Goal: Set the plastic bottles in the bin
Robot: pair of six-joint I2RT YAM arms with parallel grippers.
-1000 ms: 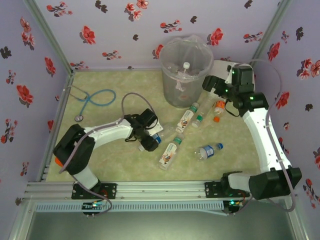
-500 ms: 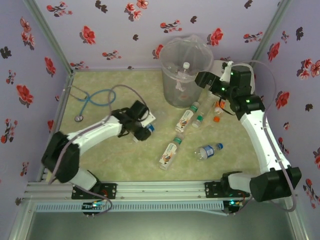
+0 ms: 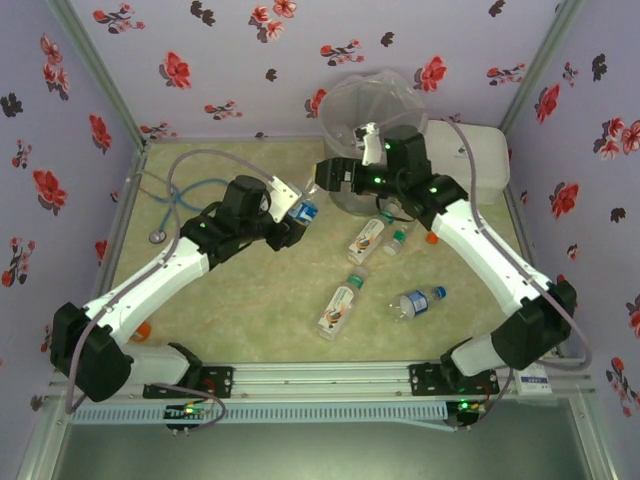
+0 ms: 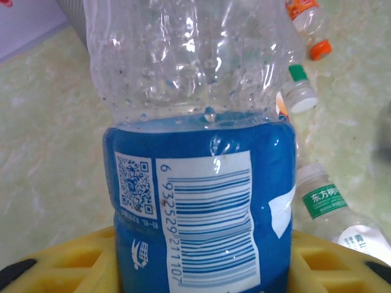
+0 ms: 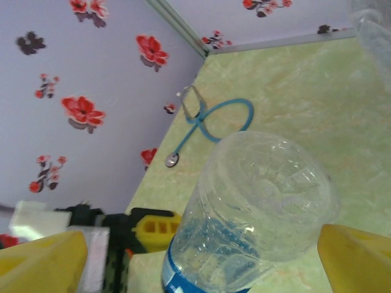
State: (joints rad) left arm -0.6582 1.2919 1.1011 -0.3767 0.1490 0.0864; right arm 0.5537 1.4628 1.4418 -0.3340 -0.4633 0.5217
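My left gripper (image 3: 293, 213) is shut on a clear bottle with a blue label (image 3: 305, 211), held above the table left of the bin (image 3: 345, 100). In the left wrist view the bottle (image 4: 195, 183) stands between the yellow fingers (image 4: 61, 262) of the left gripper (image 4: 198, 271). My right gripper (image 3: 328, 173) reaches leftward in front of the bin. It is open (image 5: 201, 259), and the bottle's clear base (image 5: 263, 201) faces it between its spread fingers (image 5: 357, 256), untouched. Several more bottles (image 3: 368, 237) (image 3: 340, 305) (image 3: 415, 300) lie on the table.
A blue-tubed stethoscope (image 3: 190, 195) lies at the back left. A white rounded box (image 3: 475, 150) sits right of the bin. Small bottles with green (image 3: 396, 240) and orange caps (image 3: 432, 238) lie below the right arm. Flowered walls close in the table.
The left arm has lifted the blue-labelled bottle off the table and carried it up. The right arm has swung left across the front of the bin towards that bottle.
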